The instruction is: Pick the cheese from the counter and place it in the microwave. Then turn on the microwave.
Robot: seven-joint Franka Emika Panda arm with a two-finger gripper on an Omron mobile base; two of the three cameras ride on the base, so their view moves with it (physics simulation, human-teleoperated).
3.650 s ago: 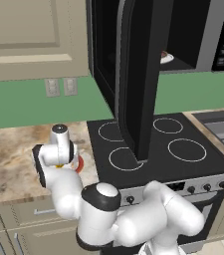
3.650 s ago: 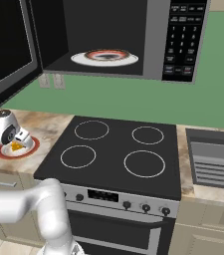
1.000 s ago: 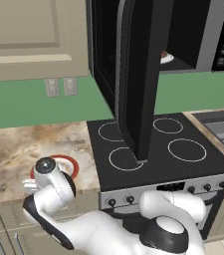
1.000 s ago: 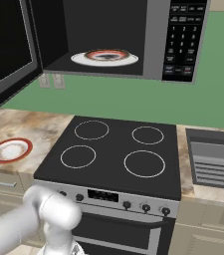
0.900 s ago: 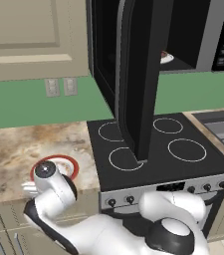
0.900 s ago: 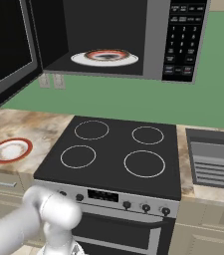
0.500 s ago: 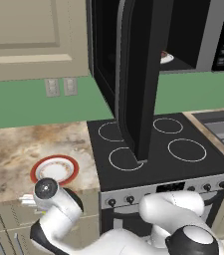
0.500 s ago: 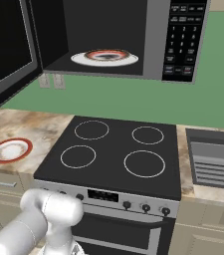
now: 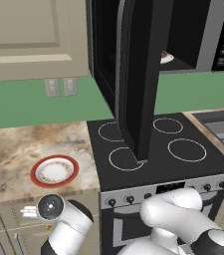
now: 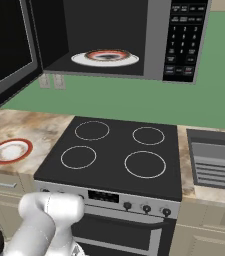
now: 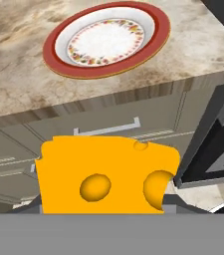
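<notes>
cheese (image 11: 106,179): clamped in the pincer (image 11: 103,211), down low in front of the surface's (image 11: 14,74) drawers
plate (image 11: 106,40): bare now
microwave (image 10: 109,37): way up and right of the pincer, door open, so lift

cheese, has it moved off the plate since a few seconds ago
Yes. The cheese left the plate and now sits in the gripper, down in front of the counter's drawer fronts, below the plate.

Plate (image 9: 55,171) on the counter (image 9: 9,149) left of the stovetop (image 9: 153,154), microwave (image 10: 134,35) above, sink (image 10: 214,162) right.
</notes>
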